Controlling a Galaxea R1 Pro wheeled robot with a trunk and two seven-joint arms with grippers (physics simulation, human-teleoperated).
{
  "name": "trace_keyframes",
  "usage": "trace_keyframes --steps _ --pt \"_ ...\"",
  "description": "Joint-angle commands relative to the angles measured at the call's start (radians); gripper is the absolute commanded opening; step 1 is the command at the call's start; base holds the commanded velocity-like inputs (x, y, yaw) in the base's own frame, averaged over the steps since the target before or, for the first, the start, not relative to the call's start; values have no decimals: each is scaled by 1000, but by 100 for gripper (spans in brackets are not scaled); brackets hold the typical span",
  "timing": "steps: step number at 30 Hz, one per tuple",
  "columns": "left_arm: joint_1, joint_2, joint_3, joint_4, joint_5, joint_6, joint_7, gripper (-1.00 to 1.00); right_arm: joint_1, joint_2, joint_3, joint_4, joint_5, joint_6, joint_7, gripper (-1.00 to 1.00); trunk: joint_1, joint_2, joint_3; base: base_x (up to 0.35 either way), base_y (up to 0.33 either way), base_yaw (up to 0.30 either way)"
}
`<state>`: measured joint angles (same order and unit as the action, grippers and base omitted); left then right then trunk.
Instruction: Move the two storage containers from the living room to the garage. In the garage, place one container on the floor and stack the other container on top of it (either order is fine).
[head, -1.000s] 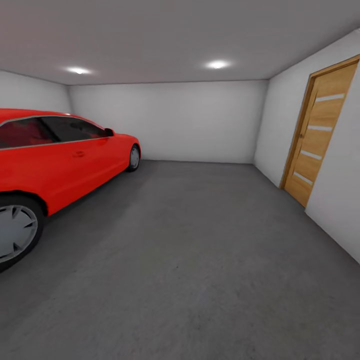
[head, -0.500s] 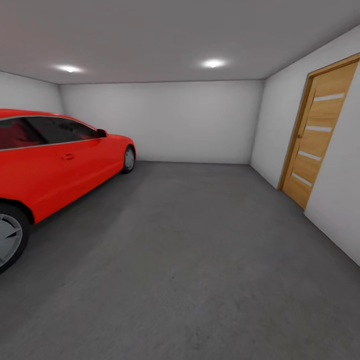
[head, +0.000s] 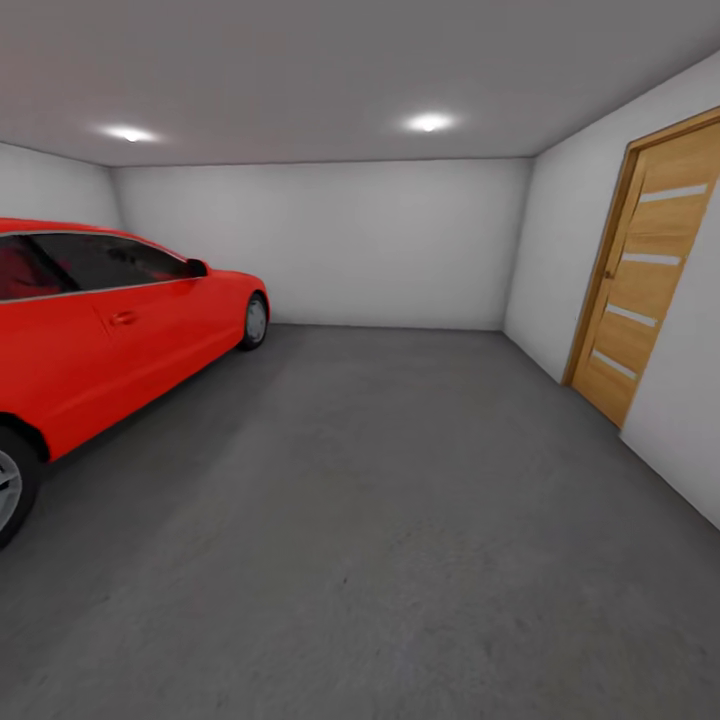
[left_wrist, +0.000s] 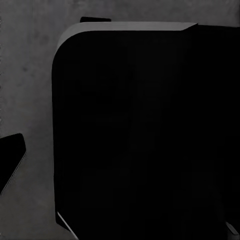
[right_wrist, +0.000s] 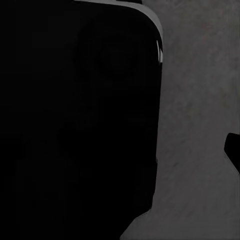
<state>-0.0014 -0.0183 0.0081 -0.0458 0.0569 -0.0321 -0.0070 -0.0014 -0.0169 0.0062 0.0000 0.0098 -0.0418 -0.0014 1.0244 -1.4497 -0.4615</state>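
Note:
I am in the garage, looking across its dark grey concrete floor (head: 380, 520) toward the white back wall (head: 330, 245). The two storage containers are out of view, and so is the living room. In the left wrist view a large black rounded body (left_wrist: 140, 130) lies over rough concrete floor (left_wrist: 25, 75). The right wrist view has a similar black mass (right_wrist: 75, 120) beside a strip of the same floor (right_wrist: 200, 125).
A red coupe car (head: 110, 330) stands along the left side, its nose toward the back wall. A wooden door (head: 645, 300) with pale stripes is shut in the right wall. Open concrete stretches between car and door. Round ceiling lights (head: 428, 122) glow above.
The whole head view has shifted: the car sits further left and shows less of its rear wheel, and the door sits slightly further right. The camera moved, not the things.

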Motion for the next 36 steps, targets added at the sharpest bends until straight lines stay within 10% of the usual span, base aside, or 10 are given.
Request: trace_keyframes --steps 1,36 --pt "0 0 0 0 6 -3 -1 100 0 0 1 0 1 -5 0 100 1 0 -1 320 0 -6" --pt "0 0 0 0 6 -3 1 100 0 3 0 0 -1 -38 3 100 1 0 -1 320 0 -234"
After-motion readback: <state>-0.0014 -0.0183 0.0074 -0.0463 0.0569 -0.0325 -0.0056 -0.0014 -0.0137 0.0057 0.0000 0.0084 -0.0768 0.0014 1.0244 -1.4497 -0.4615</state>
